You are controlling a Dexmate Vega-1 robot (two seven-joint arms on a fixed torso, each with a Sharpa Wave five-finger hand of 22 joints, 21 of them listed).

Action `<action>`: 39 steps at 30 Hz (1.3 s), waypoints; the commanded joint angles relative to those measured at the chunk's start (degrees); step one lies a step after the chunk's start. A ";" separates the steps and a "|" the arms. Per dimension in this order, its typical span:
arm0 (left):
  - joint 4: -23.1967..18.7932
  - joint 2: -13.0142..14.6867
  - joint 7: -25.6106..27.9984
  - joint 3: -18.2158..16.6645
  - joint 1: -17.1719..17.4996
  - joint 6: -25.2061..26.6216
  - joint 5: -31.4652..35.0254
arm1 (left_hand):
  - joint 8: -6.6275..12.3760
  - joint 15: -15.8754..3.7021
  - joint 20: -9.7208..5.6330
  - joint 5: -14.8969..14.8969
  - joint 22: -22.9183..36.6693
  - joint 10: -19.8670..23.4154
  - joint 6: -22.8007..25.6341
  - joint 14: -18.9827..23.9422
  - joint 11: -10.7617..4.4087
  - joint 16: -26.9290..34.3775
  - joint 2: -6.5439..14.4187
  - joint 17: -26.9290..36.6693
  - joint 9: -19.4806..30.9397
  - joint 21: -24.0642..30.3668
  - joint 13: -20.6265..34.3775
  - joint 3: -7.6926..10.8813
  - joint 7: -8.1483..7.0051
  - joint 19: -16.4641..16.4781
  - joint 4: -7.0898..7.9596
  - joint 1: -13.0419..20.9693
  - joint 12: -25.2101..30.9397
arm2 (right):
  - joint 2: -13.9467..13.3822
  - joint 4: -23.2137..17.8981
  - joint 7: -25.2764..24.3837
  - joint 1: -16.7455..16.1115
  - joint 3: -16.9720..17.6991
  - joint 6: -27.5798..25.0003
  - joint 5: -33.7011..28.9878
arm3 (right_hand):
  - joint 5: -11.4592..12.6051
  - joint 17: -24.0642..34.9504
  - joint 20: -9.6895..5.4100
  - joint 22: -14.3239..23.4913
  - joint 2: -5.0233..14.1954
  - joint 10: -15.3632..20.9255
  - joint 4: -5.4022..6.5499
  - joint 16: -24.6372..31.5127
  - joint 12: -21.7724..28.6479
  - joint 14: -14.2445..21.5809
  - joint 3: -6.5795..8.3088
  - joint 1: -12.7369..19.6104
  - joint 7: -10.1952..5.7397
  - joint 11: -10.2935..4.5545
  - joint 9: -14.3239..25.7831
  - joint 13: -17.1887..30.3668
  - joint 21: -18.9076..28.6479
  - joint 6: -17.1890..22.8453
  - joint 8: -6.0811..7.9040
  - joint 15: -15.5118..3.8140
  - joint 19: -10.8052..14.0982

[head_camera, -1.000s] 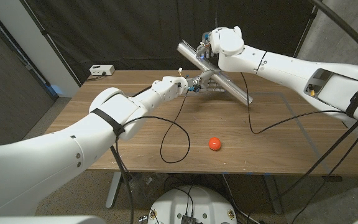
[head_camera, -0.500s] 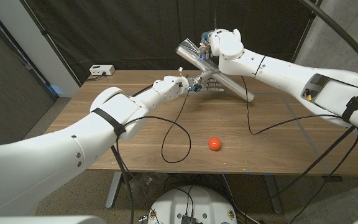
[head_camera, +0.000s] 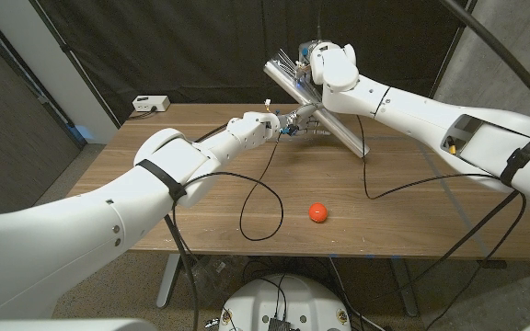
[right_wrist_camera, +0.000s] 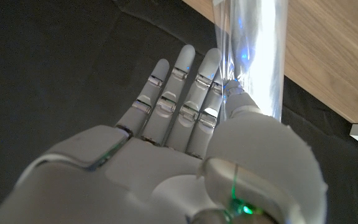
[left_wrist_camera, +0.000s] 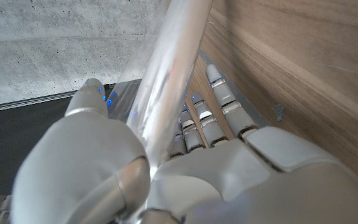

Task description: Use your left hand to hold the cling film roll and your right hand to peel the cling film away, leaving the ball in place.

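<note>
The cling film roll [head_camera: 331, 118], a long shiny tube, slants up over the table's far side. My left hand [head_camera: 298, 119] grips it near the middle; in the left wrist view the roll [left_wrist_camera: 166, 81] runs between the thumb and the nearly straight fingers of my left hand [left_wrist_camera: 185, 168]. My right hand [head_camera: 307, 70] is at the roll's raised far end. In the right wrist view my right hand [right_wrist_camera: 166, 143] pinches the clear cling film [right_wrist_camera: 257, 50] between thumb and a finger, the other fingers spread. The orange ball [head_camera: 317, 212] lies alone on the table [head_camera: 412, 221], well in front of both hands.
A white box [head_camera: 150, 104] sits at the table's back left corner. A black cable [head_camera: 258, 198] loops across the middle of the table, and another [head_camera: 372, 175] hangs from my right arm. A black curtain hangs behind the table.
My right hand has shifted slightly left at the roll's raised end, and the roll has tilted a little with it. My left hand and the ball stay put.
</note>
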 commanded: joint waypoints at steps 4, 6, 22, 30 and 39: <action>0.01 0.44 -1.58 -0.58 0.42 -0.54 -0.17 | 0.01 -3.48 0.28 0.60 0.17 -0.20 -0.46 -0.59 -0.13 0.40 0.30 0.23 0.01 -0.33 0.32 -0.63 0.06 -0.37 -0.13 0.24 0.16 | 1.64 0.25 -3.72 -1.95 1.82 -1.87 -5.08 | -0.18 0.65 -2.08 0.34 -0.01 0.90 0.07 0.52 0.67 1.13 -0.32 1.53 -0.33 0.06 0.18 0.64 1.05 1.61 0.31 -5.71 0.46; 0.01 0.50 -1.88 -0.69 0.45 -0.61 -0.20 | 0.06 -3.50 0.31 0.76 0.19 -0.24 -0.41 -0.64 -0.15 0.47 0.36 0.25 0.01 -0.40 0.33 -0.85 0.08 -0.43 -0.22 0.29 0.23 | 1.72 -0.08 -3.88 -1.98 2.01 -1.86 -5.54 | -0.21 0.73 -2.24 0.39 0.01 0.90 0.17 0.56 0.70 1.29 -0.38 1.65 -0.31 0.00 0.18 0.74 1.24 1.71 0.30 -5.65 0.55; 0.01 0.82 -2.07 -1.39 0.74 -0.73 -0.21 | 0.24 -3.56 0.45 1.50 0.25 -0.29 -0.25 -0.92 -0.09 0.73 0.64 0.31 0.02 -0.78 0.39 -1.95 0.04 -0.77 -0.57 0.45 0.58 | 2.33 -0.96 -0.86 -0.91 1.58 -0.14 -10.58 | 0.18 1.60 -5.25 1.12 -0.31 0.42 0.91 0.05 1.15 0.82 -1.58 2.71 -1.20 -1.26 1.32 2.50 1.69 1.05 0.10 -5.91 -3.03; 0.01 0.96 -1.39 -1.68 0.78 -0.53 -0.04 | 0.34 -3.53 0.50 1.82 0.28 -0.27 -0.11 -0.94 -0.21 0.86 0.78 0.34 0.03 -0.87 0.41 -2.47 0.03 -0.72 -0.63 0.40 0.73 | 4.06 1.36 -1.53 -0.62 1.74 0.77 -13.35 | 0.50 1.77 -5.79 1.32 -0.34 0.30 1.11 -0.19 1.32 0.56 -1.91 2.92 -1.44 -1.39 1.64 3.02 1.98 1.10 0.17 -5.92 -3.36; 0.01 0.92 -0.26 -1.52 0.69 -0.19 0.17 | 0.42 -3.62 0.53 2.23 0.31 -0.31 -0.01 -0.93 -0.15 1.01 0.92 0.38 0.04 -0.96 0.44 -3.12 0.02 -0.62 -0.70 0.33 0.89 | 5.76 3.95 -1.26 0.09 1.28 0.43 -17.08 | 0.91 2.28 -5.94 1.57 -0.28 0.58 1.36 -0.02 1.74 1.03 -2.43 3.23 -1.46 -1.51 2.07 3.79 2.57 1.28 0.32 -5.95 -3.42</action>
